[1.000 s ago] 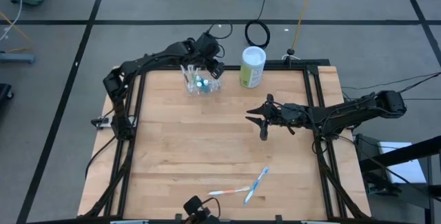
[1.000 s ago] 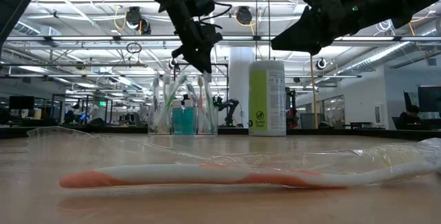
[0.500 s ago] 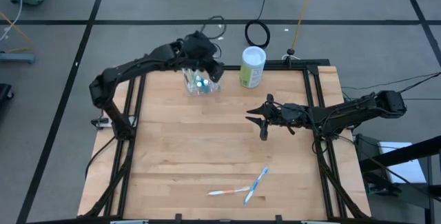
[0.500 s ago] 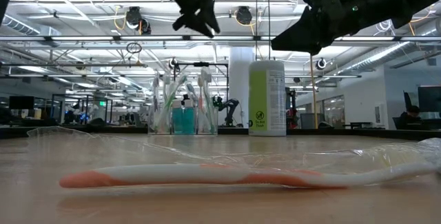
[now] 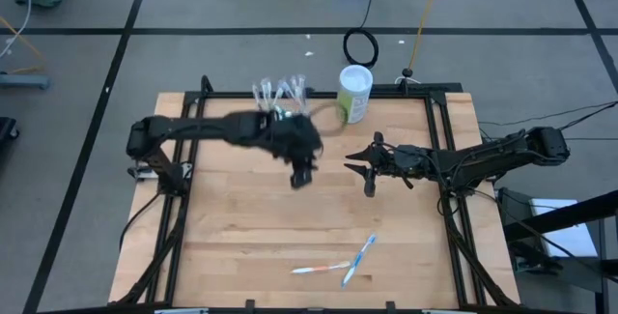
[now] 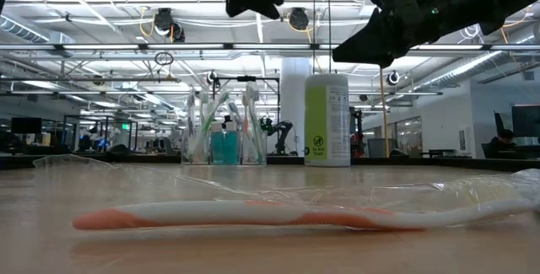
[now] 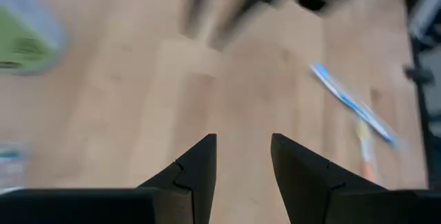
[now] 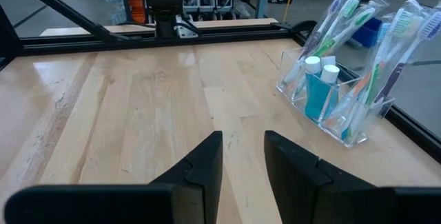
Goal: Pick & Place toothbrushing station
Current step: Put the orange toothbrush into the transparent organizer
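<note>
Toothbrushes (image 5: 333, 269) lie slanted near my bench's (image 5: 241, 217) front edge, nearer my left gripper (image 5: 301, 174), whose empty fingers (image 7: 196, 165) are apart.

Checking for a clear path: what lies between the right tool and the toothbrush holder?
Bare wood, with the left arm hanging over it. In the right wrist view nothing lies on the wood between the right tool and the toothbrush holder.

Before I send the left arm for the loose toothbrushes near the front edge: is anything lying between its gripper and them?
Nothing visible: bare wood lies between the left gripper and the two loose toothbrushes.
</note>
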Motion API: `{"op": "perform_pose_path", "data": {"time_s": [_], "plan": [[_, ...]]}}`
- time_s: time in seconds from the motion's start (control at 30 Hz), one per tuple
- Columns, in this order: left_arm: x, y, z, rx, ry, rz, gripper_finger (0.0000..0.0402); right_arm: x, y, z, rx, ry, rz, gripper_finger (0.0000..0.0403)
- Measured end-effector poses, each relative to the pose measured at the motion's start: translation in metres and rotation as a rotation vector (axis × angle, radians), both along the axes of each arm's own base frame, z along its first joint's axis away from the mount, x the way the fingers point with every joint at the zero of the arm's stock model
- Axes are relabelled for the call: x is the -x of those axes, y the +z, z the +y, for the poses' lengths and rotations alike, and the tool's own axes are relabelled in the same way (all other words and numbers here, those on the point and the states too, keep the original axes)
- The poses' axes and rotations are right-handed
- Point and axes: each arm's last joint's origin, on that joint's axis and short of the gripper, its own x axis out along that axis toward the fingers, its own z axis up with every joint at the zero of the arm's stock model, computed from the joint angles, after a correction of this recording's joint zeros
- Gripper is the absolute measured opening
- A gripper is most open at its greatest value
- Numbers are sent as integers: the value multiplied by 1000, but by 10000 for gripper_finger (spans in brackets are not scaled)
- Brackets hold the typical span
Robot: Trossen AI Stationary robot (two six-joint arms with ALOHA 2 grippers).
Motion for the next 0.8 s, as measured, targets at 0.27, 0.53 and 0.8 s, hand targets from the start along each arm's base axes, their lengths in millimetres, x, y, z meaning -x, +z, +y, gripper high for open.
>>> {"op": "perform_pose_path", "data": {"time_s": [0.27,0.53,0.8], "plan": [[-1,-32,-84,98,-116,-8,145,0,-1,0,-36,-9,1,102],[9,-72,-161,199,-253,-200,145,4,-10,1,-216,-59,0,102],[22,-130,-244,31,-325,-325,145,24,-45,19,-300,0,25,102]]}}
